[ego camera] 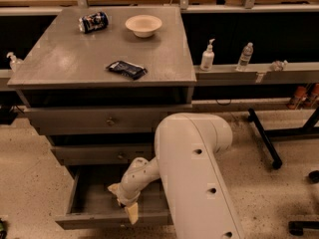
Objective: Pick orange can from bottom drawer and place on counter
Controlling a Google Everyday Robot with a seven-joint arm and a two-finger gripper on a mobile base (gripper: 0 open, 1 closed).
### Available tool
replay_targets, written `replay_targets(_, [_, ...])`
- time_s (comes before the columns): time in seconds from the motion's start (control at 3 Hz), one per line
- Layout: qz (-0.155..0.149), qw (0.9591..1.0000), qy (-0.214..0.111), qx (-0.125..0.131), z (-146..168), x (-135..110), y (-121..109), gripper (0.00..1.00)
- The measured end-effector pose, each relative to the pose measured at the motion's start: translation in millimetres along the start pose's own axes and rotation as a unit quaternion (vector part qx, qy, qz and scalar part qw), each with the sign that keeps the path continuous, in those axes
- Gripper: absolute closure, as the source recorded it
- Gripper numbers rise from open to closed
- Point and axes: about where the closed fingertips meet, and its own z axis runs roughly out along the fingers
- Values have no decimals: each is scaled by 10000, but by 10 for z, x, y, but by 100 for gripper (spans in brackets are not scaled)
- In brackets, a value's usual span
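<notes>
The bottom drawer (88,199) is pulled open at the foot of the grey cabinet. My arm reaches down into it from the right. My gripper (130,210) is low inside the drawer near its front panel, right of the middle. The orange can does not show; the arm and gripper cover the right part of the drawer, and the left part of the drawer floor looks bare. The counter (70,59) is the grey cabinet top above.
On the counter lie a dark blue can (93,22) on its side, a cream bowl (143,25) and a flat dark packet (126,69). Two closed drawers sit above the open one. Bottles (207,56) stand on the right ledge. A black frame leg (264,138) lies on the floor at the right.
</notes>
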Motion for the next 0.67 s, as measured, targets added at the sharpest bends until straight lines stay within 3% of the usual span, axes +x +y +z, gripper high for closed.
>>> replay_targets(0.67, [-253,9987,414,159,171,346,-282,0])
